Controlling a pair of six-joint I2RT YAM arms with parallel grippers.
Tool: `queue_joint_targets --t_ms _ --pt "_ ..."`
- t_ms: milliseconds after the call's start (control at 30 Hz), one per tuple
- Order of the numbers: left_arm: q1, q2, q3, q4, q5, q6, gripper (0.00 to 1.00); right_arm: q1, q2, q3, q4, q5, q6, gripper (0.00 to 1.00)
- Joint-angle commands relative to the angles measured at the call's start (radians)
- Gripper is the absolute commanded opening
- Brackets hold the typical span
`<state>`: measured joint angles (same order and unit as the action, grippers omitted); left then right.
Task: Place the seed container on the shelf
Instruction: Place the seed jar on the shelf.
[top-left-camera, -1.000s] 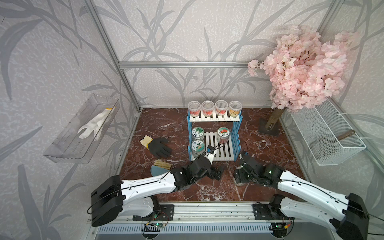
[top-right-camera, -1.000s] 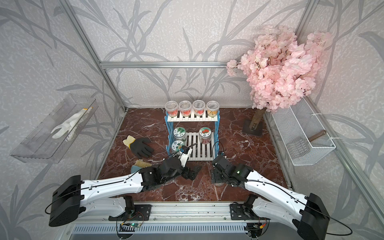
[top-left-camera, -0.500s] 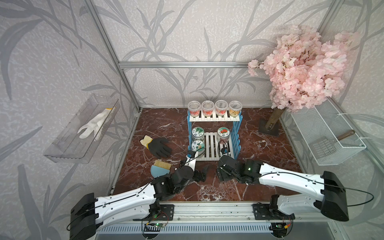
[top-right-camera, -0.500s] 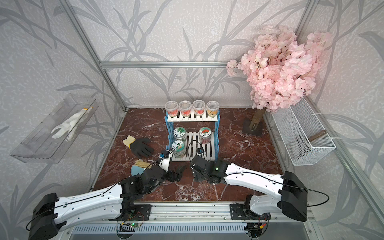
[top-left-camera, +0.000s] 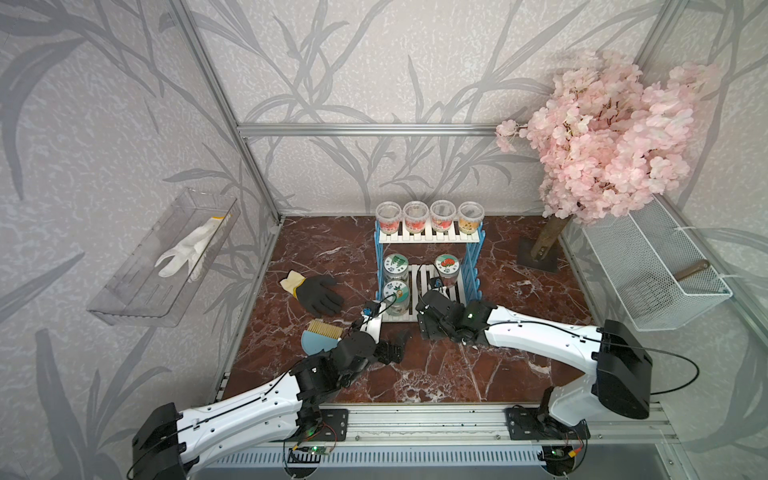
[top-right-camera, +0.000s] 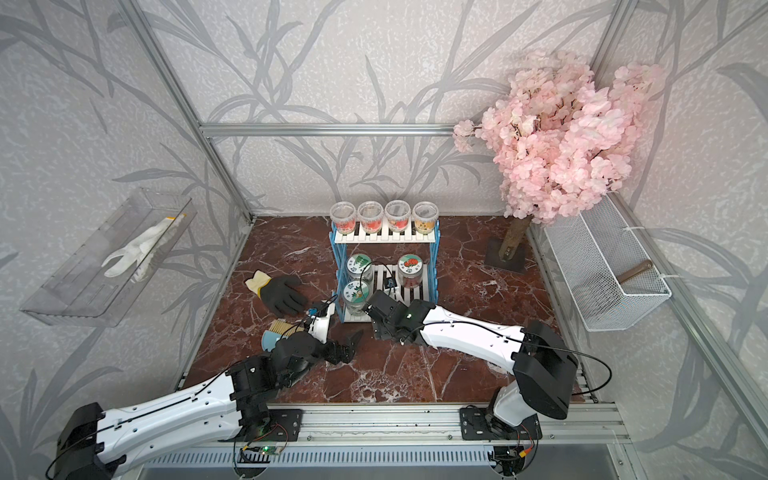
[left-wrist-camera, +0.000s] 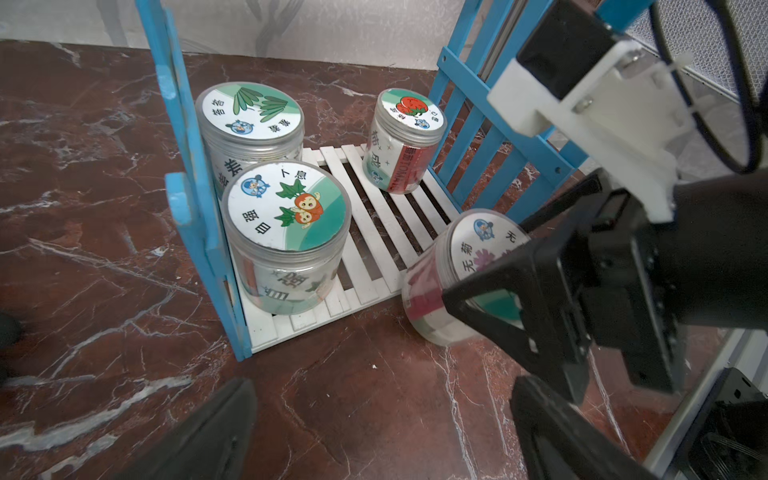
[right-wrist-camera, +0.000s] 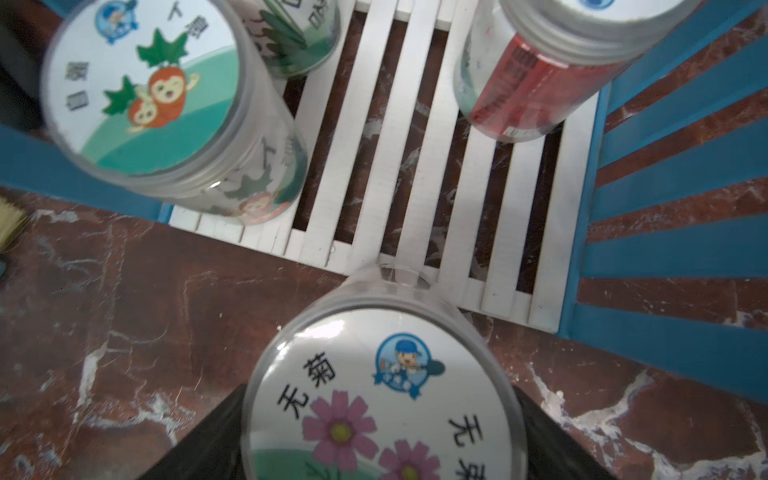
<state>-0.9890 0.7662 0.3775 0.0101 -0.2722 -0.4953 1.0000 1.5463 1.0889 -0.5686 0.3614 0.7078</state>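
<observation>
- My right gripper (left-wrist-camera: 494, 270) is clamped on the seed container (right-wrist-camera: 382, 395), a clear jar with a pink flower on its lid; one black finger (left-wrist-camera: 490, 291) crosses the side of the jar.
- The seed container is tipped a little and sits at the front edge of the shelf's lower tier, near the centre of both top views, where the gripper body hides it. I cannot tell whether its base touches the tabletop (top-left-camera: 436, 374) or the slats.
- My left gripper (top-left-camera: 395, 347) has its jaws wide apart with nothing between them. It hangs low over the tabletop, just left of the right gripper and in front of the shelf.
- The shelf (top-left-camera: 471, 266) has blue side frames and white slats.
- Three jars stand on the lower tier: the carrot-lid jar (left-wrist-camera: 286, 212) at the front left, the leaf-lid jar (left-wrist-camera: 249, 108) behind it, and the strawberry-lid jar (left-wrist-camera: 409, 110) at the back right.
- Four clear cups (top-left-camera: 428, 216) line the upper tier.
- Left of the shelf lie a black glove (top-left-camera: 320, 293) and a brush (top-left-camera: 322, 336).
- A white glove (top-left-camera: 187, 253) lies in the clear tray (top-left-camera: 137, 299) on the left wall.
- A pink blossom tree (top-left-camera: 602, 137) and a wire basket (top-left-camera: 665, 299) stand at the right.
</observation>
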Motion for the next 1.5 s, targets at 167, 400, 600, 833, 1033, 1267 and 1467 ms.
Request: queue_joint_targets --t_ms 167,400,600,833,1033,1267,1467 --pt "0.105 0.093 0.036 0.067 0.217 0.008 1.0 -0.053 0.053 0.099 -0.017 0.044 -0.025 0.86" --pt "0.107 0.138 0.063 0.078 0.22 0.021 1.0 -0.083 0.086 0.11 -0.022 0.082 0.0 0.86" --pt "0.107 0.151 0.061 0.097 0.22 0.011 1.0 -0.122 0.097 0.1 -0.008 0.098 0.013 0.86" --pt "0.107 0.154 0.062 0.099 0.224 -0.002 1.0 -0.142 0.123 0.105 0.003 0.089 0.01 0.89" --pt "0.107 0.154 0.06 0.101 0.228 -0.009 1.0 -0.144 0.125 0.115 -0.01 0.102 -0.006 0.95" --pt "0.107 0.156 0.058 0.1 0.236 -0.011 1.0 -0.144 0.104 0.135 -0.071 0.064 -0.024 0.97" --pt "0.107 0.144 0.058 0.09 0.237 -0.018 1.0 -0.143 0.112 0.161 -0.153 0.04 -0.052 1.0"
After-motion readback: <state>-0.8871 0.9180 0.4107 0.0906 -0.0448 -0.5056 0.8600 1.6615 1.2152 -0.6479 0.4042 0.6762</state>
